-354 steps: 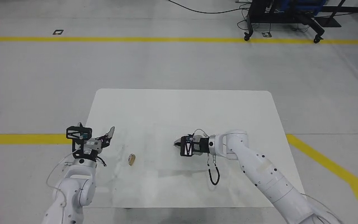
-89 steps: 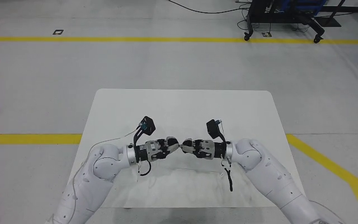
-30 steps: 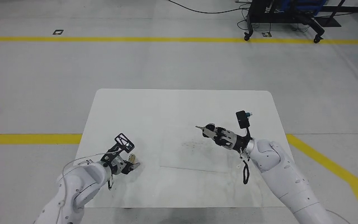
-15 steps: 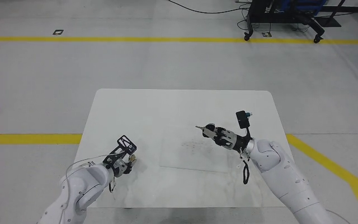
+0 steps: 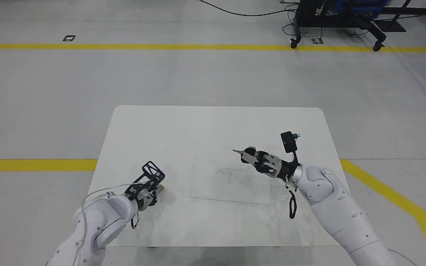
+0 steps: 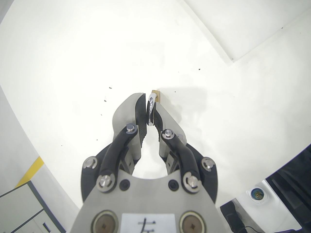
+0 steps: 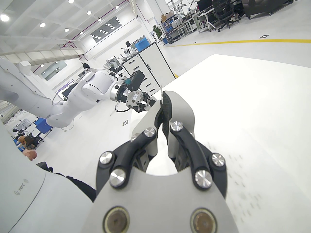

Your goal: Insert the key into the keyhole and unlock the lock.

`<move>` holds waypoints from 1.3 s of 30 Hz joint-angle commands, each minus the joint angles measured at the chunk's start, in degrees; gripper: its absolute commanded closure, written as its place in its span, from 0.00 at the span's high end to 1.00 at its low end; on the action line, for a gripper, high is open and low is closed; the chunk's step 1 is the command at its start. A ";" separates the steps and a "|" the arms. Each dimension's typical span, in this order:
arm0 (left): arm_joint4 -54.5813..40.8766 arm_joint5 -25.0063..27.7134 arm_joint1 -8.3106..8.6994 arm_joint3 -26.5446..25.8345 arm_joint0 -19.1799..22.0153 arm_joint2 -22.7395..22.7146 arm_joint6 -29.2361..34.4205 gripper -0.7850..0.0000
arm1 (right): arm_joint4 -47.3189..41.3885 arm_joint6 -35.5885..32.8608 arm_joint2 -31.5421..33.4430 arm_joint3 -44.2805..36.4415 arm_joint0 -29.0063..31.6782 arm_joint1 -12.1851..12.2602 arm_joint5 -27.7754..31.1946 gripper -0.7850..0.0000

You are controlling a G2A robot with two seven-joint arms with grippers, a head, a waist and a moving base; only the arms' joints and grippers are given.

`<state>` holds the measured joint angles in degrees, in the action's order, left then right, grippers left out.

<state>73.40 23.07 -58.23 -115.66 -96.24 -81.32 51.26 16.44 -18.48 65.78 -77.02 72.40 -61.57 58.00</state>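
Note:
My left gripper (image 5: 152,193) rests low over the white table's (image 5: 213,126) front left part. In the left wrist view it (image 6: 148,98) is shut on the silver shackle (image 6: 151,112) of the small brass lock (image 6: 156,95), whose body pokes out past the fingertips, close to the tabletop. My right gripper (image 5: 248,156) hovers above the table right of centre, shut on the key (image 5: 237,153), whose tip points left. The right wrist view shows the key's thin blade (image 7: 161,89) sticking out beyond the shut gripper (image 7: 162,96), with the left gripper (image 7: 145,103) farther off.
A thin white sheet (image 5: 229,187) lies flat on the table between the arms; its corner (image 6: 243,13) appears in the left wrist view. A black cable loop (image 5: 291,203) hangs from the right forearm. Yellow floor lines and a dark cart (image 5: 339,20) lie beyond the table.
The left wrist has turned over the lock at the front left, so the brass body is now mostly covered from above. The right arm with the key has risen and moved sideways.

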 commanded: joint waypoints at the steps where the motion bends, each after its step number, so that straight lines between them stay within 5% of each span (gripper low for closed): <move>1: 0.28 -0.59 -0.03 0.14 0.20 0.33 0.18 0.01 | 0.00 0.00 0.00 0.00 0.00 0.00 0.00 0.00; 21: 1.32 -0.27 -0.20 2.06 2.87 3.78 0.26 0.00 | 0.00 0.00 0.00 0.00 0.00 0.00 0.00 0.00; 39: -9.93 -0.30 -0.83 9.26 6.14 1.13 -21.79 0.00 | 0.00 0.00 0.00 0.00 0.00 0.00 0.00 0.00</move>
<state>63.52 22.78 -59.05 -106.52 -90.13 -80.19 29.63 16.44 -18.48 65.78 -77.02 72.40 -61.57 58.00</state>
